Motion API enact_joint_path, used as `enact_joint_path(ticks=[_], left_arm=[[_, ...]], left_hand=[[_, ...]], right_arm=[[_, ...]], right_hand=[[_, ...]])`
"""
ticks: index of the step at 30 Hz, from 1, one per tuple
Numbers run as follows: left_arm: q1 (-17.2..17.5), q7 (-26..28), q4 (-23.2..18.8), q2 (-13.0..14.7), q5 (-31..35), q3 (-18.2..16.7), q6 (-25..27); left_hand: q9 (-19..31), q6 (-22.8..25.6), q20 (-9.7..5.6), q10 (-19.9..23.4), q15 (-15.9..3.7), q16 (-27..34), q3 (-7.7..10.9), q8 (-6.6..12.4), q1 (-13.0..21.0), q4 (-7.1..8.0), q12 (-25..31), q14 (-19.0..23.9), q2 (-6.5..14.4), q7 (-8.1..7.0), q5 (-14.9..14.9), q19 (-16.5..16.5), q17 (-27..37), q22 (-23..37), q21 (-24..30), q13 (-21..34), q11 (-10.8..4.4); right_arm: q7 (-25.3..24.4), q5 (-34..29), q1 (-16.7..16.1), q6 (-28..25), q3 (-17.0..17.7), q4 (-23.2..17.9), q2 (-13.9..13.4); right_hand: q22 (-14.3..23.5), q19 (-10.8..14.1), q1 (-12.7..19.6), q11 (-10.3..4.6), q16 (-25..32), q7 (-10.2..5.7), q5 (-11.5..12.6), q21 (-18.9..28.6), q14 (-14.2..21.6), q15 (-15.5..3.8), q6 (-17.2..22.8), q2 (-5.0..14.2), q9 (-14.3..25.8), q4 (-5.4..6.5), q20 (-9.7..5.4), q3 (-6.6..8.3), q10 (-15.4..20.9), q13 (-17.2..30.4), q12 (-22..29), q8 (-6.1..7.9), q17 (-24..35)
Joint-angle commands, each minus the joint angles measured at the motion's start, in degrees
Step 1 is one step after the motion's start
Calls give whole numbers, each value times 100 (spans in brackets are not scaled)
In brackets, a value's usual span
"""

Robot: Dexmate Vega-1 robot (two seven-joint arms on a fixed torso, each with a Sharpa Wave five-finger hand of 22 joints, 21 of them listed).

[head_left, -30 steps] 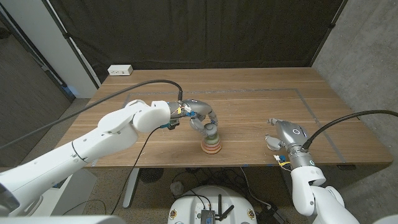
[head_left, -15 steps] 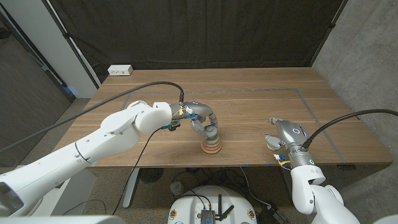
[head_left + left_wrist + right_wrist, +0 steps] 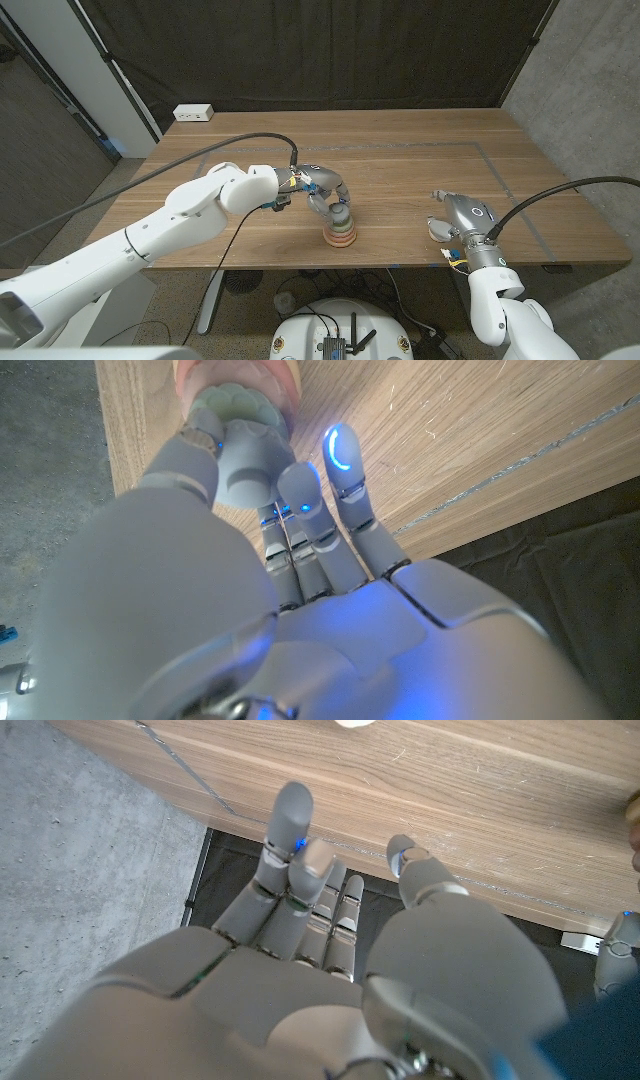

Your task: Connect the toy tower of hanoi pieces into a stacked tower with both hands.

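The toy tower (image 3: 341,236) stands near the table's front edge, in the middle: peach and pink rings below, green ones above. My left hand (image 3: 322,190) reaches over it from the left, and its fingertips pinch the small grey-green top piece (image 3: 340,212) on the stack. In the left wrist view the thumb and a finger close on that scalloped piece (image 3: 236,407), with a peach ring (image 3: 285,372) behind it. My right hand (image 3: 455,214) waits at the front right, well apart from the tower and holding nothing. Its fingers (image 3: 288,820) are spread.
The wooden table (image 3: 420,160) carries thin tape lines (image 3: 497,170) marking a rectangle. A white power strip (image 3: 192,112) lies at the far left corner. A black curtain hangs behind. The tower and my right hand are both close to the front edge.
My left hand has settled lower over the tower's top. My right hand has stayed where it was.
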Motion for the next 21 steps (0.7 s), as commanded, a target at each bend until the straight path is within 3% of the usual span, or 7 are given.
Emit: enact_joint_path(ticks=[1, 21], left_arm=[[21, 71, 41, -57, 239, 80, -86], [75, 53, 106, -150, 313, 111, -124]], left_hand=[[25, -24, -602, 631, -2, -8, 120, -22, 51, 151, 38, 83, 127, -19, 24, 11, 53, 11, 6, 704, -661], [33, -39, -602, 623, -2, -70, 97, -27, 54, 150, 44, 63, 133, -38, 19, 18, 51, 3, 11, 691, -662]], right_arm=[[-131, 94, -22, -63, -51, -44, -54], [-204, 213, 2, -180, -110, -124, -196]], right_hand=[[21, 20, 10, -2, 8, 8, 22, -34, 43, -200, 51, 52, 10, 13, -401, -21, 68, 11, -3, 21, 25], [26, 22, 9, 0, -3, 17, 32, -34, 28, -201, 64, 52, 11, 9, -402, -24, 71, 13, -6, 23, 16]])
